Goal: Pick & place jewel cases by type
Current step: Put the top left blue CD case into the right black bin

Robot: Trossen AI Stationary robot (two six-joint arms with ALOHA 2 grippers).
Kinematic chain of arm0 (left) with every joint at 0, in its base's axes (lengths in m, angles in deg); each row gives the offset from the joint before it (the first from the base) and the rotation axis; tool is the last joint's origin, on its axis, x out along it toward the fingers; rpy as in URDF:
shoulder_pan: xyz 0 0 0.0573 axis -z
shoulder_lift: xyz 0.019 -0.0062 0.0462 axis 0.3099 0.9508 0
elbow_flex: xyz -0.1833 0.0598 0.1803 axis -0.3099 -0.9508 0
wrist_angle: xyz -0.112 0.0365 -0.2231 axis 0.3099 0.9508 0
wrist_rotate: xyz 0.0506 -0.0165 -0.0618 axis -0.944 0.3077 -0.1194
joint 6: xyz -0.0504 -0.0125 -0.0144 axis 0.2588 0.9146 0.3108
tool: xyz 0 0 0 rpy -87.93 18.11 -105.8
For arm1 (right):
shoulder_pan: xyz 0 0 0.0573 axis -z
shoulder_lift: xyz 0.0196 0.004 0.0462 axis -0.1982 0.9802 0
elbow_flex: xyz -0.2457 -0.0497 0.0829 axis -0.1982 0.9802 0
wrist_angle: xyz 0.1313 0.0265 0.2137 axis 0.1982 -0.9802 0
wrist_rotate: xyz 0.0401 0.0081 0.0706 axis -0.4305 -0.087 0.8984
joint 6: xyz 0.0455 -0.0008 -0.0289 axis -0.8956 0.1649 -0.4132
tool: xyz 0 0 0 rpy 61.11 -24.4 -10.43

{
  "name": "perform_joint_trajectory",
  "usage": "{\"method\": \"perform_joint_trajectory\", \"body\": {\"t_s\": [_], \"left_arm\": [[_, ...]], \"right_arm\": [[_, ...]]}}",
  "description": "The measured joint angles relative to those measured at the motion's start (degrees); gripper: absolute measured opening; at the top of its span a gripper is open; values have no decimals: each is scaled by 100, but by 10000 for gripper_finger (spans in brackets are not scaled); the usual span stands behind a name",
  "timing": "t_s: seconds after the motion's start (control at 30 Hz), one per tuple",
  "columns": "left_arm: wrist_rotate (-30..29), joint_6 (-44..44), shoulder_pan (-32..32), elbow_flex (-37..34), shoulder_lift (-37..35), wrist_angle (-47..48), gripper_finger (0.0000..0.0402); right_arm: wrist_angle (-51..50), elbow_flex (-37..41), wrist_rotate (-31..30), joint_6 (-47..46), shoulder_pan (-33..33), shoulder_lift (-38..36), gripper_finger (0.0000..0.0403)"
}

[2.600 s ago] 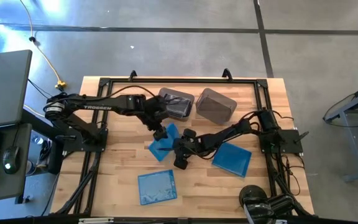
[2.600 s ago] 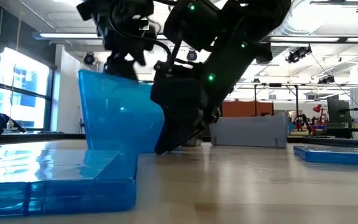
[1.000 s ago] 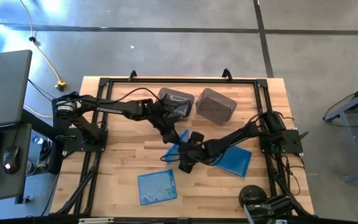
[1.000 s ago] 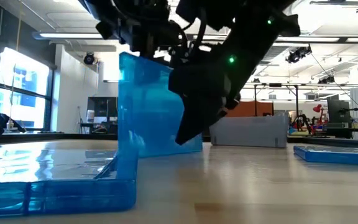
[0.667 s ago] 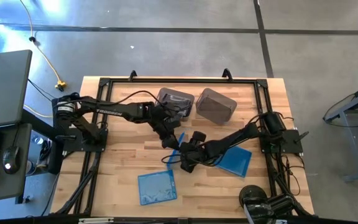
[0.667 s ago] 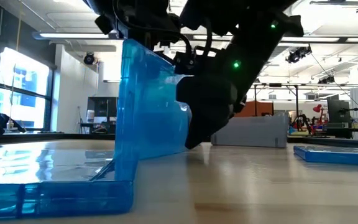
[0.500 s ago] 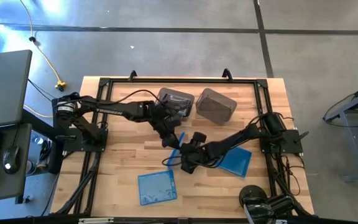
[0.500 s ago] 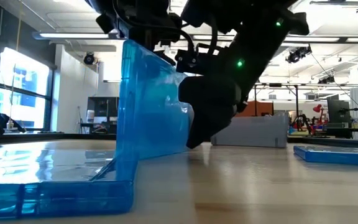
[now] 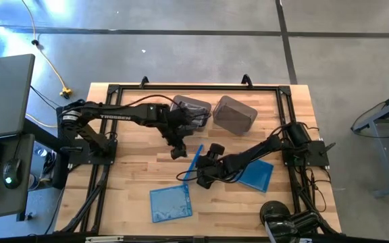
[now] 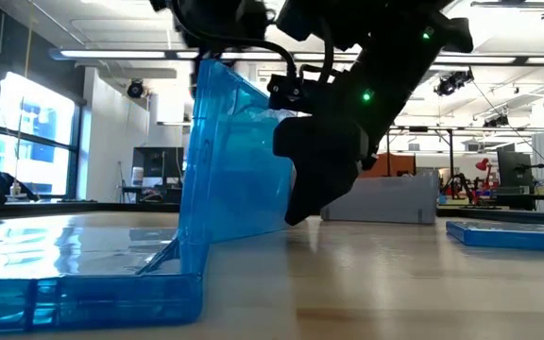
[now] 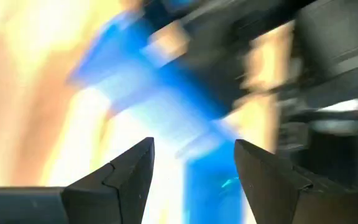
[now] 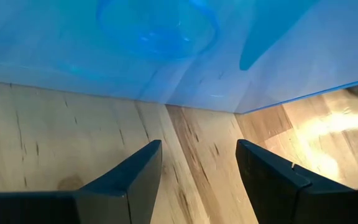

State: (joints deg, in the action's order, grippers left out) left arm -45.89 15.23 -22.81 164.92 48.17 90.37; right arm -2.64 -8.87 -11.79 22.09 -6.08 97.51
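Note:
A blue jewel case stands on edge at the table's middle, its lower edge on the wood. It shows as a tall blue pane in the low view. My left gripper hangs open above and just left of the case's far end. In the left wrist view nothing lies between its fingers. My right gripper stands open on the case's right side. Its fingers slant down at the pane's foot. A cloud-patterned blue case and a plain blue case lie flat. My right gripper has the upright case's face close ahead of its open fingers, which come slanting down from the table's right. I cannot tell whether any part of it touches the case.
Two translucent grey bins stand side by side at the table's far middle. The black frame rails run along the table's sides. Bare wood lies at the near right and the near left.
My left gripper has risen from the upright case's top edge and tipped. The case has come more upright and now shows from above as a thin line, its lower edge staying on the table.

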Motion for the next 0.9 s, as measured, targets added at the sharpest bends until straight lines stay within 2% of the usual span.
{"method": "perform_joint_trajectory", "body": {"t_s": [0.07,0.13,0.33,0.5,0.9], "left_arm": [[-485,-52,70,70,-2,597,221],[-588,68,117,70,0,712,221],[-551,507,496,74,-2,489,220],[-1160,936,814,81,-2,449,220],[-1862,1423,1482,83,59,101,220]], "right_arm": [[-1,0,2,0,0,0,204],[0,0,2,0,0,0,204],[-2,2,-4,1,0,0,204],[-2,2,2,2,0,2,204],[0,4,-5,2,0,2,204]]}}
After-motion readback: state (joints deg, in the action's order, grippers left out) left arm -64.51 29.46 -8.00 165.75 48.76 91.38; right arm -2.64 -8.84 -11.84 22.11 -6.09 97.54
